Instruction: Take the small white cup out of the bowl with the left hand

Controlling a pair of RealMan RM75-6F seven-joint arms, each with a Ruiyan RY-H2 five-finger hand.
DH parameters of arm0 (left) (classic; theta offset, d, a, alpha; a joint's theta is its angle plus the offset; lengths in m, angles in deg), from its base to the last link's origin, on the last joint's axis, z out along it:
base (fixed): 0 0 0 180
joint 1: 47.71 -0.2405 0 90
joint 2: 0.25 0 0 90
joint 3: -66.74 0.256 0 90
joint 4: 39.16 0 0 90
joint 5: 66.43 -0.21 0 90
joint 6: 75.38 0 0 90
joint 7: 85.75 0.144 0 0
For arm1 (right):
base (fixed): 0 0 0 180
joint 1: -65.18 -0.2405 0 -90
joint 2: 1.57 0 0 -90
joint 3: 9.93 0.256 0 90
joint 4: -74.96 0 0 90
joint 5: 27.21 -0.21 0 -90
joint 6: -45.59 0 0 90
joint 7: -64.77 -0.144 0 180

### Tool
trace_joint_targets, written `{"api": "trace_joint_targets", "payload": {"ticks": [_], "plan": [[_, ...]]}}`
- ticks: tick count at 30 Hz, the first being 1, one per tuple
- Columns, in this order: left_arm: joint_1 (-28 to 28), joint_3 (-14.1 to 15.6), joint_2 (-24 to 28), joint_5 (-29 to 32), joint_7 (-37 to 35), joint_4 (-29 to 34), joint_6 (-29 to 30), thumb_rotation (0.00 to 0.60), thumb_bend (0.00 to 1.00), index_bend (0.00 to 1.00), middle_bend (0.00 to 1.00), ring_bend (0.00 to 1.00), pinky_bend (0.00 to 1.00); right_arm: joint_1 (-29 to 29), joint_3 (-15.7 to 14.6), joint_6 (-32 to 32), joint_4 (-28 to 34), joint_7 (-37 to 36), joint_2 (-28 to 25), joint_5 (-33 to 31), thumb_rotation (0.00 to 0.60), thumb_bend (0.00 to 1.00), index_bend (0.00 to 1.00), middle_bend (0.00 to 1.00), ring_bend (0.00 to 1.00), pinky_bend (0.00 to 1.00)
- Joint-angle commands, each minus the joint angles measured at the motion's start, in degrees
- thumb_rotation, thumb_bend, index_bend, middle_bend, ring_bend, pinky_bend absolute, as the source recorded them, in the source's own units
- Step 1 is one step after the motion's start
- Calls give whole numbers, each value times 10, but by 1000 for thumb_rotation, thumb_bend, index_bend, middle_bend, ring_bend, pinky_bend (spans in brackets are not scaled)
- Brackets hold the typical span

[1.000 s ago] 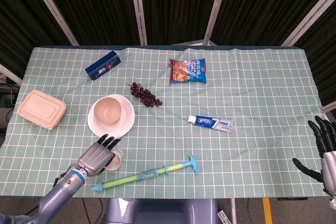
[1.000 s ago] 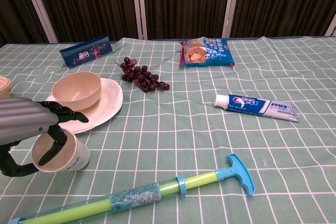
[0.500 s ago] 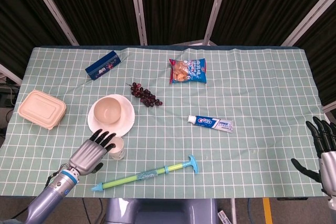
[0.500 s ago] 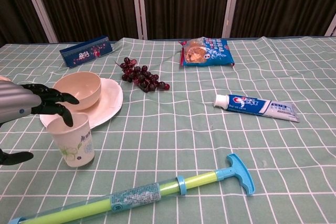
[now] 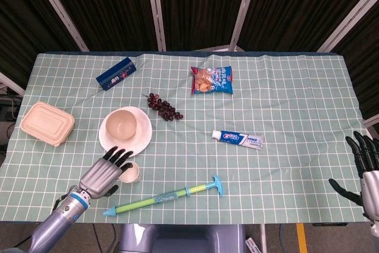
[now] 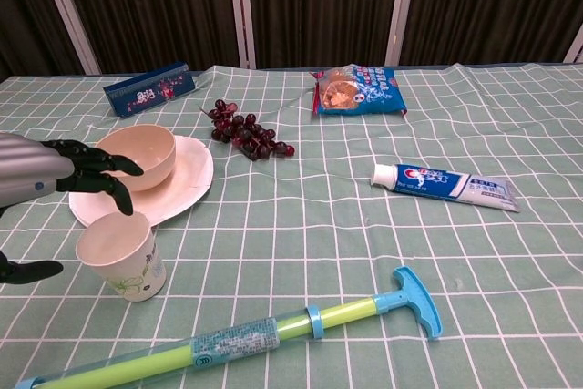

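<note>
Small white cup [image 6: 121,256] upright on green checked tablecloth [image 5: 284,111], left hand [image 5: 105,172] spread, empty, dark curtains [image 6: 319,6] behind

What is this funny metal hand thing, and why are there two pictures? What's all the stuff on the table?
It is a robot with two arms, and each arm ends in a hand with fingers like yours. One picture looks down from a camera in the robot's head, the other looks forward from its chest, so both show the same table.

The left hand hovers with its fingers spread, holding nothing. Right beside it the small white cup stands upright on the green checked cloth. The right hand waits at the right edge, fingers spread and empty.

On the cloth are a bowl sitting on a white plate, a bunch of grapes, a snack bag, a toothpaste tube, a blue box, a beige lunch box and a green and blue toy pump.
</note>
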Motion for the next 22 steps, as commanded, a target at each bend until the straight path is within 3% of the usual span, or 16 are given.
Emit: {"api": "trace_joint_targets", "payload": {"ticks": [1,6,10,14,22], "plan": [[-27,8,20,-58,-32,23,41,600,366,220,0,0,0,1,0,-1,0,-1,-1,0,600,41,19,0,0,0],[-104,32,43,-192,-115,3,159,600,365,197,0,0,0,1,0,-1,-1,0,-1,-1,600,42,19,0,0,0],[-171,18,24,-237,-169,-67,279,600,342,102,0,0,0,-1,0,4,-4,6,2,-2,600,41,19,0,0,0],[-226,2,-2,-216,-205,-132,351,600,250,5,0,0,0,-5,-1,14,-6,21,8,-4,600,42,19,0,0,0],[-278,-26,-24,-168,-234,-201,383,600,109,0,0,0,0,-13,-7,33,-12,53,20,1,600,37,2,0,0,0]]}}
